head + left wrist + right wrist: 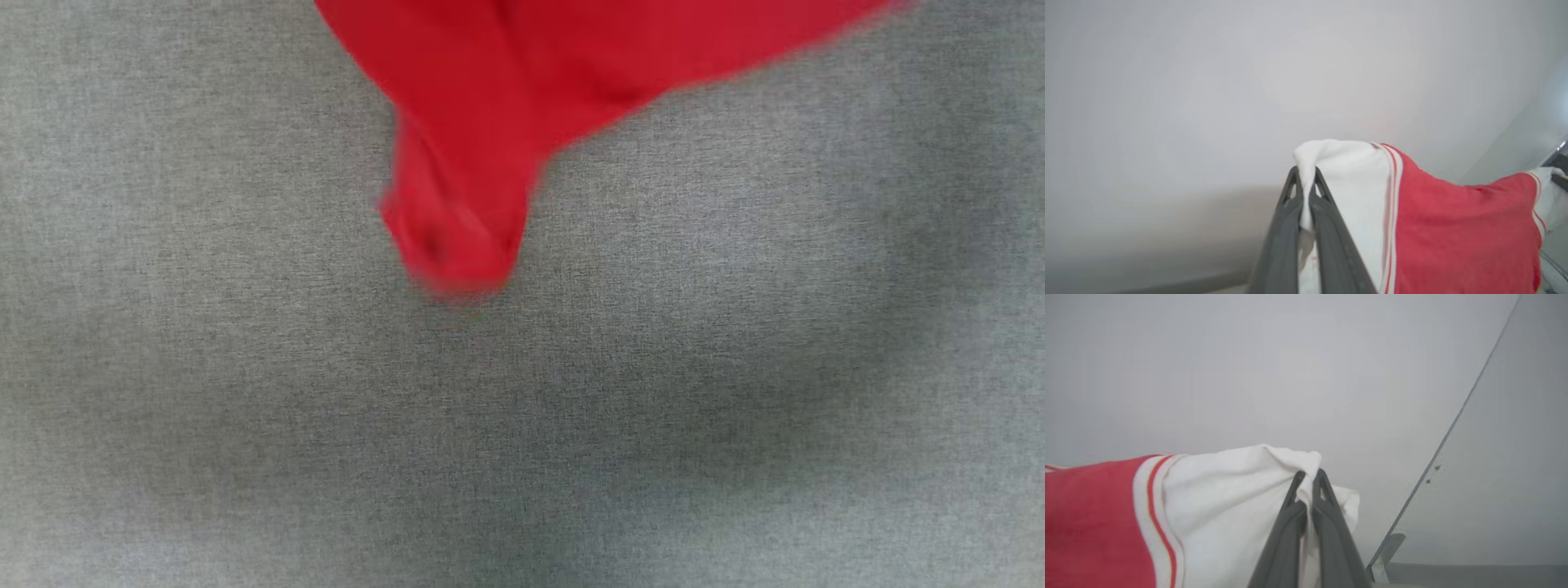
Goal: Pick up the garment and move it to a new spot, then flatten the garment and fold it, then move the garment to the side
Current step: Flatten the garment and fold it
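The garment (498, 90), a red shirt, hangs blurred from the top of the head view, its lowest fold dangling over the grey cloth surface (245, 408). In the left wrist view my left gripper (1305, 179) is shut on one white sleeve of the garment (1355, 183), with striped trim and red body stretching off to the right. In the right wrist view my right gripper (1308, 479) is shut on the other white sleeve of the garment (1229, 490), the red body running left. At the far right of the left wrist view, dark fingers (1560, 175) grip the opposite sleeve.
A pale wall (1249, 81) rises behind the left gripper. A wall corner line (1453, 420) and a small grey bracket (1390, 543) show in the right wrist view. The grey cloth surface spreads wide below the hanging shirt.
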Controlling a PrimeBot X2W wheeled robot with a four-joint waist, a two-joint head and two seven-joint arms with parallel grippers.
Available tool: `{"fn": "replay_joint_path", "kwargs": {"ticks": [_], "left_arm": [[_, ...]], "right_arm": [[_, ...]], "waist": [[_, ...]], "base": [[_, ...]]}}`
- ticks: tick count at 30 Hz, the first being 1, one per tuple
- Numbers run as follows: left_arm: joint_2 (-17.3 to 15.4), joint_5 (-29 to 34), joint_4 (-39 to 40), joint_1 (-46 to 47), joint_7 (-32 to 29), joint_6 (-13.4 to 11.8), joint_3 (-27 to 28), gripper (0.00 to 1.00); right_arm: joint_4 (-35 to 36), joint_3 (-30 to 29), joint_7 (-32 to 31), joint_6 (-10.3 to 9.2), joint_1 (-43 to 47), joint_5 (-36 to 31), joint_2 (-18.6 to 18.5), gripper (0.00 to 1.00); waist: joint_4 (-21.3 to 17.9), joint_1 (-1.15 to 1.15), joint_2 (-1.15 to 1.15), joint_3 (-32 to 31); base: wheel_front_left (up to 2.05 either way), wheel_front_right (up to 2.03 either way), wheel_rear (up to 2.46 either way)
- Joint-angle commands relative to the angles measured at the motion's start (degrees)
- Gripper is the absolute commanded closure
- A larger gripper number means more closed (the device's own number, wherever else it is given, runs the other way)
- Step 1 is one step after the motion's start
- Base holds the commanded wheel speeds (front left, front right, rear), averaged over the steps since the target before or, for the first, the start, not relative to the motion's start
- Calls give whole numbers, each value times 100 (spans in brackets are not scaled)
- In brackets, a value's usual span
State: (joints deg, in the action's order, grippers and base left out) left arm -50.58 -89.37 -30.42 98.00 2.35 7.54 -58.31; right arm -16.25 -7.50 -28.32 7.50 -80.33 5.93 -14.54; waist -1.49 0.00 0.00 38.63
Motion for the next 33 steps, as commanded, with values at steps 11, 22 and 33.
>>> {"fn": "replay_joint_path", "kwargs": {"ticks": [11,22,33], "left_arm": [[334,-399,-17,514,538,-11,791,100],[-376,-871,1818,-1978,777,-11,954,100],[-423,-669,3186,-5900,1283,-11,1412,100]], "right_arm": [[-1078,-924,1512,-2,-1340,-1338,624,100],[-864,-333,1882,-2,501,-407,96,100],[1806,-245,1178,-2,4989,1142,-225,100]], "waist": [[4,0,0,-367],[51,0,0,-743],[122,0,0,-1049]], "base": [[0,0,0],[0,0,0],[0,0,0]]}}
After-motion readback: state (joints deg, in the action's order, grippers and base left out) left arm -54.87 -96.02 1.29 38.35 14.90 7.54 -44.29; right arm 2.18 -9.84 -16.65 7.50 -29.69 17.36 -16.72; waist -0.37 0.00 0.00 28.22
